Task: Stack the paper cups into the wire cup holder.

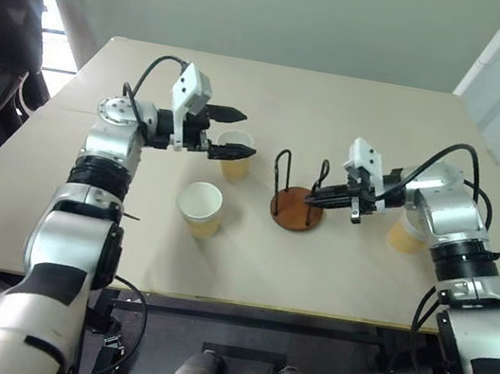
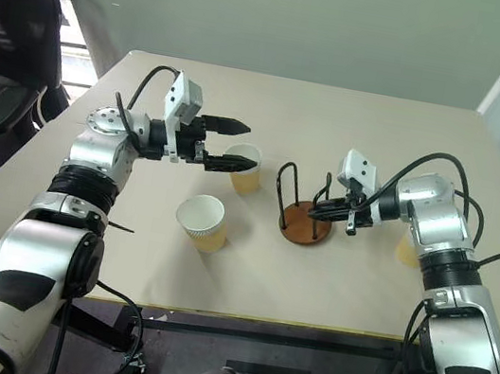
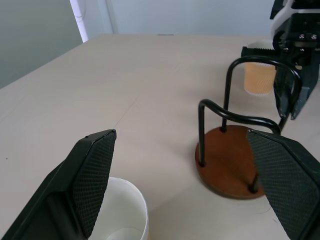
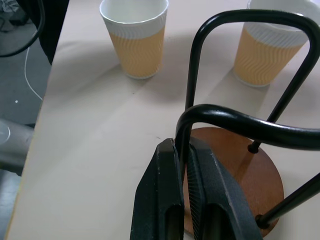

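Note:
The wire cup holder [image 1: 296, 209] stands mid-table, black wire loops rising from a round reddish-brown base. My right gripper [image 1: 316, 196] reaches in from the right and is shut on one of its wire loops [image 4: 186, 131]. One paper cup [image 1: 235, 158] stands upright to the holder's left. My left gripper [image 1: 233, 133] is open, one finger on each side of this cup's rim [image 3: 125, 212], without touching it. A second cup [image 1: 201, 208] stands nearer the front edge. A third cup [image 1: 405, 236] stands right of the holder, partly hidden behind my right arm.
The beige table [image 1: 340, 106] has bare room behind the holder and along the front edge [image 1: 260, 299]. A black chair [image 1: 4, 21] stands off the table's left side. A pale wall rises behind the table.

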### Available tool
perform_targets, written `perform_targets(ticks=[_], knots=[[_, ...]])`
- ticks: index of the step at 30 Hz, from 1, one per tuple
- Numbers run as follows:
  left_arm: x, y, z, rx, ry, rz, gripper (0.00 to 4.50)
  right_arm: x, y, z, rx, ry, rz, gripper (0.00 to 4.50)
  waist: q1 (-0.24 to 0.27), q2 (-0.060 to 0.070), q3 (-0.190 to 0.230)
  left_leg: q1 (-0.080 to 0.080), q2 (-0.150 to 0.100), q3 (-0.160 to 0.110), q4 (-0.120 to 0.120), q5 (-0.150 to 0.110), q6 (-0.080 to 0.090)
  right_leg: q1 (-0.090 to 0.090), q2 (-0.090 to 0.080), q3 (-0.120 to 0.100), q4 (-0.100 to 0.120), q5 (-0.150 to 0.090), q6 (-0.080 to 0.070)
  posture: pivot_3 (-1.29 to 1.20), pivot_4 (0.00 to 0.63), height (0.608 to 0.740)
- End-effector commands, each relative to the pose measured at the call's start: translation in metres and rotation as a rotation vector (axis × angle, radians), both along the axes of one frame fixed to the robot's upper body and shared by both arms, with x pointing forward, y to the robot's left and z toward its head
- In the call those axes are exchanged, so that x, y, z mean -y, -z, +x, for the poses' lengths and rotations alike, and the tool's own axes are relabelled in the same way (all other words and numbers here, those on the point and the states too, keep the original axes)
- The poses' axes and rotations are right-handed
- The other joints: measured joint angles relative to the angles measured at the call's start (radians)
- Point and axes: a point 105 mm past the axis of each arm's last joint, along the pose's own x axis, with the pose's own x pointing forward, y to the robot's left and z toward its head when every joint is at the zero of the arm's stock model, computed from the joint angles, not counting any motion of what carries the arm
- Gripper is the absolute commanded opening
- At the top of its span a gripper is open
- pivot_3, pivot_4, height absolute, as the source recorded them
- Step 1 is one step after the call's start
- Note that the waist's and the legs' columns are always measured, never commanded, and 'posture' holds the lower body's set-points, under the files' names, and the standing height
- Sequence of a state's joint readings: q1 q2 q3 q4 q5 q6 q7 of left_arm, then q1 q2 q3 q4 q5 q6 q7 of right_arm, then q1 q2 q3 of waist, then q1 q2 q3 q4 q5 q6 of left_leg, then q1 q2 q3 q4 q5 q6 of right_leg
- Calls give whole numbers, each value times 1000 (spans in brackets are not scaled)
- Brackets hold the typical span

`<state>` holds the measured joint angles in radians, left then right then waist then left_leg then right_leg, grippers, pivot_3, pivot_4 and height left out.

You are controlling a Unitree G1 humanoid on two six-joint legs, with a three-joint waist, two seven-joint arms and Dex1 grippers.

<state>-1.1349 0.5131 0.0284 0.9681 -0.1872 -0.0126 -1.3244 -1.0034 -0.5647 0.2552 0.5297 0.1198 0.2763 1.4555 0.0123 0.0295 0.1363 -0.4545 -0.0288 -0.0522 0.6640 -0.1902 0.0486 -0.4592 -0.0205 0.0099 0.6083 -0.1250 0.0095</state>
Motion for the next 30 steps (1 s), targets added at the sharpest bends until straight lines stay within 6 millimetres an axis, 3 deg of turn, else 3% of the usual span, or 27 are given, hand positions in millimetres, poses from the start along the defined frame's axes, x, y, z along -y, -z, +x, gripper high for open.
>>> perform_targets(ticks=[1, 27, 30], knots=[[-1, -19, 0, 56, 1, 2, 4500, -6, -14, 1, 54, -49, -3, 12, 0, 0, 0, 0, 0, 0, 0, 0, 0, 0, 0, 0, 0, 0, 0, 0, 150, 740], [-2, -22, 0, 61, -7, 10, 4500, -19, -3, 7, 84, -159, -131, 12, -1, 0, 0, 0, 0, 0, 0, -1, -1, 0, 0, 0, 1, -1, -1, 0, 150, 740], [-2, -22, 0, 65, -13, 12, 4500, -15, -1, 7, 60, -157, -151, 675, -1, 0, 0, 0, 0, 0, 0, -1, -1, 0, 0, 0, 1, -1, -1, 0, 150, 740]])
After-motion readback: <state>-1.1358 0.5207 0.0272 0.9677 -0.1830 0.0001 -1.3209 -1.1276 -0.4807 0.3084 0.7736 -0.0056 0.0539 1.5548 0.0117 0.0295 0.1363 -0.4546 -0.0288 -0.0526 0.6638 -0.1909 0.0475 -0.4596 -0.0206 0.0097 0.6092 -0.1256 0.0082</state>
